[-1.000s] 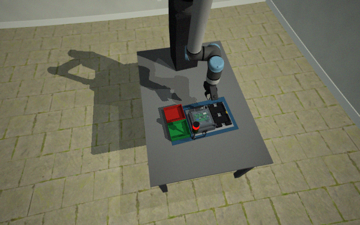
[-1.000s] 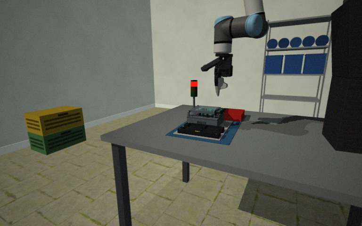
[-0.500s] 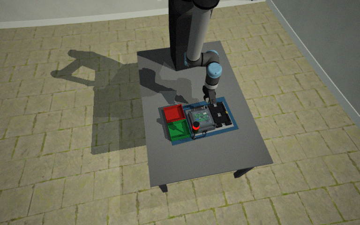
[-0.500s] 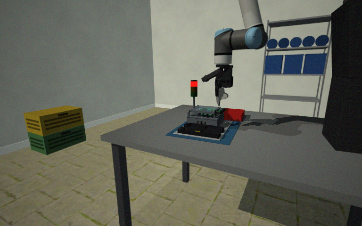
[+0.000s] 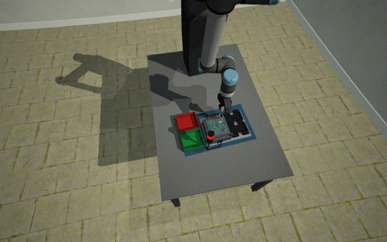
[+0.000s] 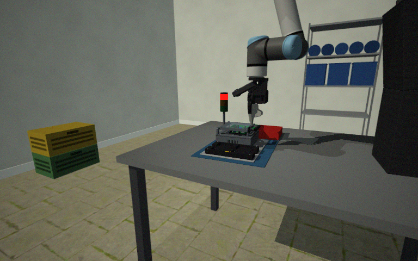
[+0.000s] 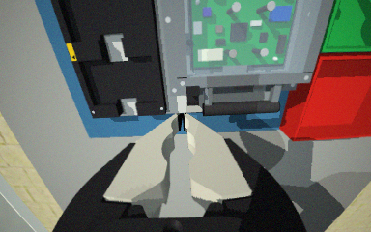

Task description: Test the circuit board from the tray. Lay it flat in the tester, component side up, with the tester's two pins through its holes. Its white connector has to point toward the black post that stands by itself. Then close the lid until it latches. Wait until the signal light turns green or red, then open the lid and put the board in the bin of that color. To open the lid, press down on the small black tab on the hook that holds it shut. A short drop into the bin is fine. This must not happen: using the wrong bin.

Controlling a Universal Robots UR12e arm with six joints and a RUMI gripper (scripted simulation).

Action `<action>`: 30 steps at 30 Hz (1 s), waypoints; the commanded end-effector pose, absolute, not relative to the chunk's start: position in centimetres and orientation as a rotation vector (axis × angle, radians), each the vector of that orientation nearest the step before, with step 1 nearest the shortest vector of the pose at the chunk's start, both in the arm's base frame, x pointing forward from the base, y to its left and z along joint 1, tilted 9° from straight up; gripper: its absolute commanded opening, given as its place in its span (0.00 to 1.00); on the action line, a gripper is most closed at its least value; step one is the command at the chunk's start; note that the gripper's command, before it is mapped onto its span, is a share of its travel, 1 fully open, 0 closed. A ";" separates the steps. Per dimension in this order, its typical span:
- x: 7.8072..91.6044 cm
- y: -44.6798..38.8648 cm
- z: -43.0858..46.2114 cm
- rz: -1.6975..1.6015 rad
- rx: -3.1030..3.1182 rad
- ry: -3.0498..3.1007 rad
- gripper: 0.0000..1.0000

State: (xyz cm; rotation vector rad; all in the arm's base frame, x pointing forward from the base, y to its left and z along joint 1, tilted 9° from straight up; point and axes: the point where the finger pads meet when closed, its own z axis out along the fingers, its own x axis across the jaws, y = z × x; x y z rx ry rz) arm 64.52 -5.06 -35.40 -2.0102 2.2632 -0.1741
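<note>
Wrist view: the circuit board point(image 7: 239, 34) lies beyond the tool point(image 7: 182, 114), its fingertips together

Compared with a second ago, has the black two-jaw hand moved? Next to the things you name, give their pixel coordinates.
Yes, in the exterior view the black two-jaw hand point(image 5: 229, 113) point(image 6: 251, 123) point(image 7: 182, 114) has come down toward the grey tester with the clear lid point(image 5: 219, 136) point(image 6: 235, 138) point(image 7: 175, 43).
</note>
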 end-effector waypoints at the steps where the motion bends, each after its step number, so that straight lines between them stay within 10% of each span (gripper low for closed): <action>1: 64.8 -5.2 -35.2 -0.183 -2.009 2.261 0.00; 30: 65.9 -5.3 -37.8 -0.182 -2.009 2.262 0.00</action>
